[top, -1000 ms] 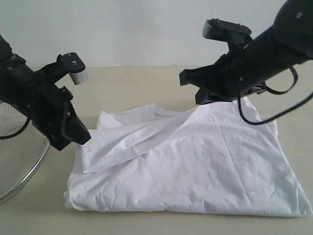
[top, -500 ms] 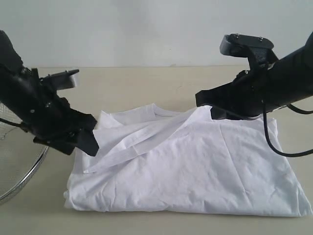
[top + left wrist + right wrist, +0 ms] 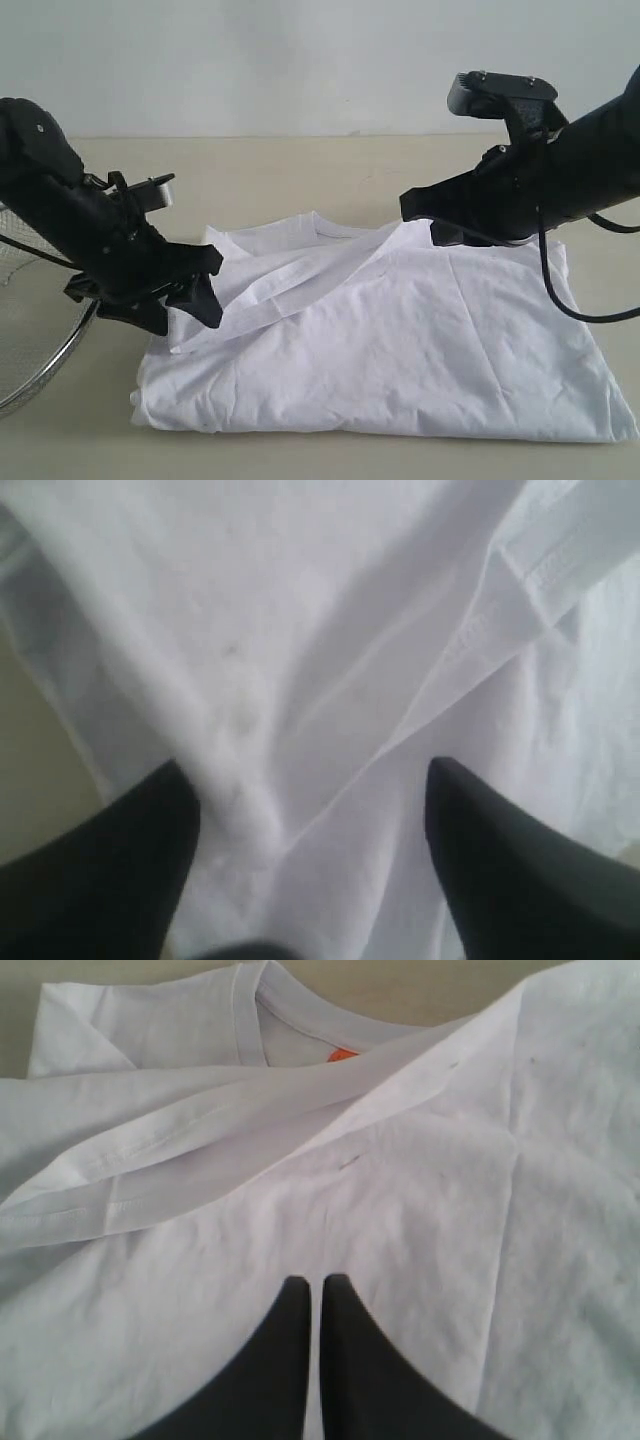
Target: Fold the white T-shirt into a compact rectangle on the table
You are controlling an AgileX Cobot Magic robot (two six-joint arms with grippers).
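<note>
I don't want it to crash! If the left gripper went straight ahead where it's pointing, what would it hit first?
Probably the soft white cotton T-shirt: a raised fold lies right between the left gripper's open black fingers.

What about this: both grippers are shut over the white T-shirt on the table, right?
Not quite: the left gripper is open, jaws spread, as the left wrist view shows. Only the right gripper is shut. Both are over the white T-shirt on the table.

Wire-mesh basket [image 3: 50, 377] at left edge, partly cut off; plain pale wall [image 3: 300, 60] behind.
</note>
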